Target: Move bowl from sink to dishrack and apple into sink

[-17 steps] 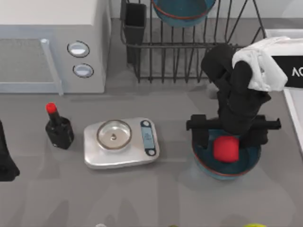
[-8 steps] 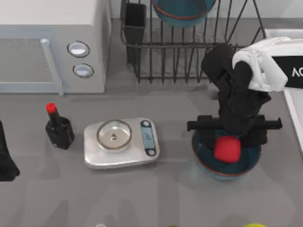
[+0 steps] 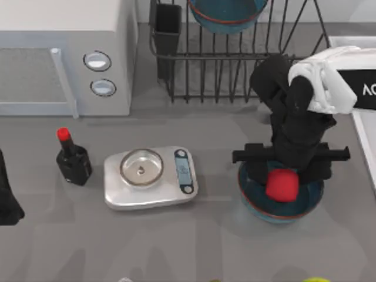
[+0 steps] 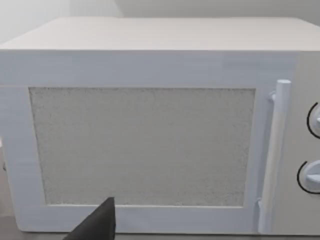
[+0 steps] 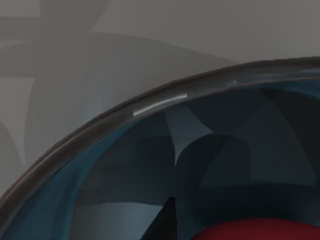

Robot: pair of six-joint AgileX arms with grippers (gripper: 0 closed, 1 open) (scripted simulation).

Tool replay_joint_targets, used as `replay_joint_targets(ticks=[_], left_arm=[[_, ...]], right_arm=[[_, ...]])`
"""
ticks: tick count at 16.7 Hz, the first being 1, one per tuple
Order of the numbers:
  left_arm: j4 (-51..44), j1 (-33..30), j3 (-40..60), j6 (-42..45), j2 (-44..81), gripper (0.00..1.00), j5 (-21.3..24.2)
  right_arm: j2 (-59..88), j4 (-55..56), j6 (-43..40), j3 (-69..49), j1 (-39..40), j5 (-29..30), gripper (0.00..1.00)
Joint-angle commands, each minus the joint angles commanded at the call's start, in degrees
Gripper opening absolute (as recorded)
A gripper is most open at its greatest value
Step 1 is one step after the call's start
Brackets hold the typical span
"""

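Note:
A dark teal bowl (image 3: 281, 205) with a reddish rim sits on the grey table, right of centre. The red apple (image 3: 281, 184) is inside it, and my right gripper (image 3: 282, 176) reaches down into the bowl, shut on the apple. Up close, the right wrist view has the bowl's rim (image 5: 150, 102), a dark fingertip (image 5: 167, 220) and the apple's top (image 5: 260, 232) beside it. A second matching bowl (image 3: 226, 13) stands in the black wire dishrack (image 3: 235, 64) at the back. The sink's pale rim (image 3: 363, 126) runs along the table's right edge. My left gripper (image 3: 7, 202) is parked at the far left edge.
A white microwave (image 3: 64, 59) fills the back left and faces the left wrist camera (image 4: 150, 145). In front of it stand a black bottle with a red cap (image 3: 71, 160) and a silver kitchen scale (image 3: 150, 176). The rack's cutlery cup (image 3: 167, 26) is at its left corner.
Almost nothing has moved. My right gripper and the apple have shifted only slightly above the bowl.

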State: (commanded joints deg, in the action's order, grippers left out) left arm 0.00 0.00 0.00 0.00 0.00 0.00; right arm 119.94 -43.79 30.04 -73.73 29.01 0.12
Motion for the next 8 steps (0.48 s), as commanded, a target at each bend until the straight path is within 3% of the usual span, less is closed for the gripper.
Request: replay_joint_targets(ticks=[8], left_arm=[[0.0,0.0,0.0,0.0,0.0,1.0,0.0]], right_arm=[[-6.05,-9.62,-0.05,-6.73,0.12,1.39,0.0]])
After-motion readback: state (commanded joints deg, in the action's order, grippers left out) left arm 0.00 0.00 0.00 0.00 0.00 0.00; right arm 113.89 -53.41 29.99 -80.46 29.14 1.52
